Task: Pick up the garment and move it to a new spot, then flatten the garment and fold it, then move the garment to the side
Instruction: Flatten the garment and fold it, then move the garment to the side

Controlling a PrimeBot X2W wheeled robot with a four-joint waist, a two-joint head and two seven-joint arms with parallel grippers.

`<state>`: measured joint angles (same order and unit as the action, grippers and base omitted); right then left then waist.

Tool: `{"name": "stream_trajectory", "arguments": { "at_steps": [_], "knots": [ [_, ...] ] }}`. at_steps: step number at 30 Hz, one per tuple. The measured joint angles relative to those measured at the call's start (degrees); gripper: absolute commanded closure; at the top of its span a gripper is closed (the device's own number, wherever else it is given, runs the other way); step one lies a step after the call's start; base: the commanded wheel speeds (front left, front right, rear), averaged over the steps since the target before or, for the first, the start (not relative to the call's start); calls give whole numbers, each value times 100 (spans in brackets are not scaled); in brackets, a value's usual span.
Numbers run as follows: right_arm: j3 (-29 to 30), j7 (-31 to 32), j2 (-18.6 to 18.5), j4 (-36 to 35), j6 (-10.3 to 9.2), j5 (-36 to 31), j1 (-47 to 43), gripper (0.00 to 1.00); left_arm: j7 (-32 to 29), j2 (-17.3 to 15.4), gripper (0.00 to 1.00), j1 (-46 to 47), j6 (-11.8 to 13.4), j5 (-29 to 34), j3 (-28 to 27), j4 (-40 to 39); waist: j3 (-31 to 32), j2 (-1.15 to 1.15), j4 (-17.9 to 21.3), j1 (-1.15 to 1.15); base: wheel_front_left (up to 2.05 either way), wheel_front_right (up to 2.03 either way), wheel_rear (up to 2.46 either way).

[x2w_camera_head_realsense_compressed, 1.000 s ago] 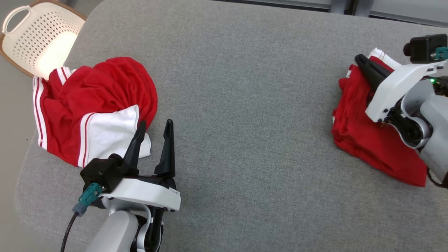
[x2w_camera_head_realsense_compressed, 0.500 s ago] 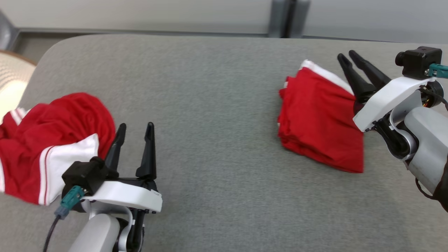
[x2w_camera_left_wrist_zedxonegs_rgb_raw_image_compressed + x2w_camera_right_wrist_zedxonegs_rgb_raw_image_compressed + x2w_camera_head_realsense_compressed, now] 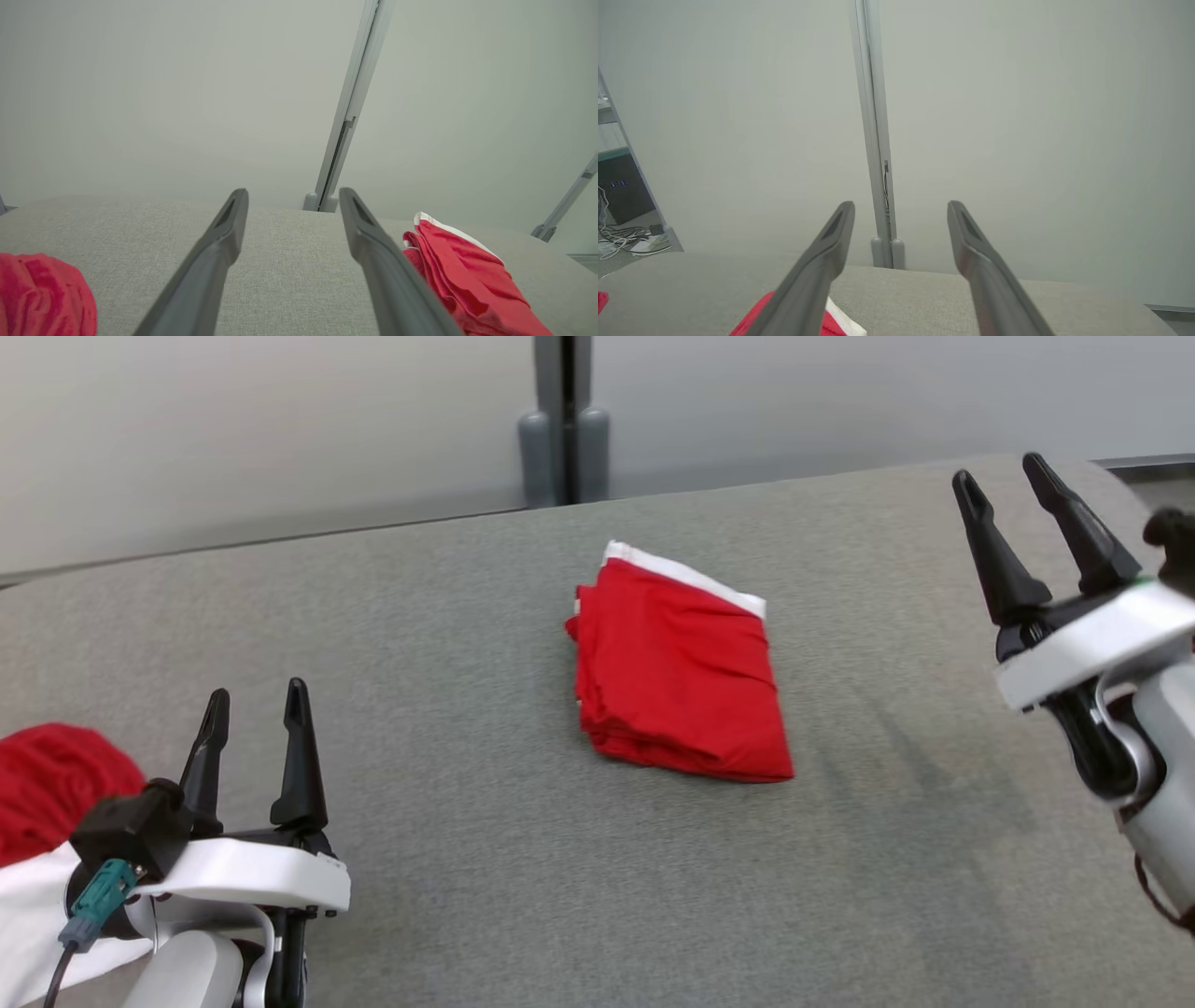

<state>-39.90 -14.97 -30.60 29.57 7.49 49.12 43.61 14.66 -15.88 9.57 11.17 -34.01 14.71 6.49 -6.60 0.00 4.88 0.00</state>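
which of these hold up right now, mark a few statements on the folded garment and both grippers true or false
1. The folded red garment lies on the grey table, touched by neither gripper. True.
2. The right gripper is clamped on it. False: its jaws stand open and empty, off to the garment's right.
3. The left gripper is open and holds nothing. True.
4. The folded garment's far edge is blue. False: that edge is white.
5. A crumpled red garment lies by the left gripper. True.
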Motion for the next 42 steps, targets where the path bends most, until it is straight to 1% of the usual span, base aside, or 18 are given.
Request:
{"name": "stream_trajectory", "arguments": {
  "at_steps": [4,9,13,16,23,30,35,41,42],
  "knots": [
    [827,0,254,-339,0,-675,-858,0,9,-16,0,-107,25,91,-27,40,121,0,239,0,0,0,0],
    [1680,-1,576,-788,0,-1324,-1796,0,25,-7,0,-168,29,234,-51,121,278,0,359,0,0,0,0],
    [2083,-1,780,-964,1,-1574,-2437,0,33,30,0,-274,54,307,-146,157,381,0,374,0,0,0,0],
    [2321,-1,876,-1040,0,-1728,-2703,0,34,62,0,-366,49,376,-226,156,414,0,359,0,0,0,0],
    [2521,109,1084,-1254,0,-1931,-2928,0,43,171,0,-448,-2,530,-285,137,354,0,295,0,0,0,0],
    [2692,370,1174,-1337,0,-2002,-2969,0,43,242,0,-430,-29,587,-224,82,305,0,176,0,0,0,0],
    [2609,847,1261,-1152,0,-1891,-2799,0,41,276,0,-342,-37,598,-160,18,232,0,24,0,0,0,0],
    [2356,1702,1106,-809,0,-1445,-2053,0,-3,348,0,-211,-43,631,-56,-20,69,0,-280,0,0,0,0],
    [2356,1702,1106,-809,0,-1445,-2053,0,-3,348,0,-211,-43,631,-56,-20,69,0,-280,0,0,0,0]
  ]
}}
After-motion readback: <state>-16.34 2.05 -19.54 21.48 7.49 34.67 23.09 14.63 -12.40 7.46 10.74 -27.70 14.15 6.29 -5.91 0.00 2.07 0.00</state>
